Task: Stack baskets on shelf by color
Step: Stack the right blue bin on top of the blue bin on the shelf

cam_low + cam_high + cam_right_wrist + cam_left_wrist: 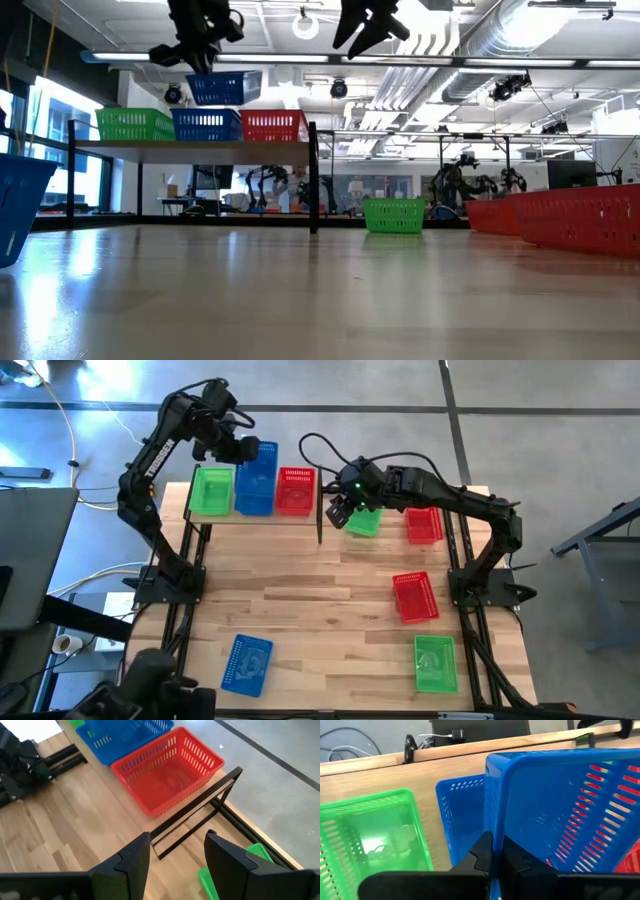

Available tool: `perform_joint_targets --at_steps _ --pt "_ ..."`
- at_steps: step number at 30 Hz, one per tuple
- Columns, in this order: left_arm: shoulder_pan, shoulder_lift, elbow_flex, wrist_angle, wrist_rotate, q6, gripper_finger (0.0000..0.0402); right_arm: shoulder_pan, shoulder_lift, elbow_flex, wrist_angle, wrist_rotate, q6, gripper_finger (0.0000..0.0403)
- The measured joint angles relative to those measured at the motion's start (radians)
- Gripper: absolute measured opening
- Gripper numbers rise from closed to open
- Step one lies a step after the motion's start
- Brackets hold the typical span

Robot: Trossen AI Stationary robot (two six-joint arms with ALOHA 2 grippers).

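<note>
A robotics lab in an open industrial hall: exposed ceiling ducts (500, 40) and strip lights overhead, more robot arms (462, 178) on rigs behind the bench (330, 600), and polished concrete floor (560, 430).

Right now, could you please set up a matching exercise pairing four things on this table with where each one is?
Things:
1. blue basket in the left gripper
2. green basket under the right gripper
3. red basket on the shelf
4. lone blue basket on the table

Places:
A. near the table's front edge, on the left arm's side
B. held in the air above the blue basket on the shelf
C. on the table just beside the shelf's end post
D. last in the shelf's row, next to that blue basket

Pairs: 1-B, 2-C, 3-D, 4-A
</note>
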Motion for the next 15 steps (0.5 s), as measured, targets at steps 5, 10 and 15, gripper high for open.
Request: perform_joint_targets --at_steps 5,10,15 --pt "0.004 0.017 0.0 0.0 0.049 0.002 0.0 0.001 0.0 0.0 -0.016 -0.005 0.0 0.0172" --pt "0.016 0.016 0.0 0.0 0.102 0.003 0.0 0.0 0.0 0.0 -0.016 0.002 0.006 0.0172" --pt "0.035 0.009 0.0 0.0 0.15 -0.034 0.0 0.0 0.0 0.0 -0.016 0.002 0.007 0.0172"
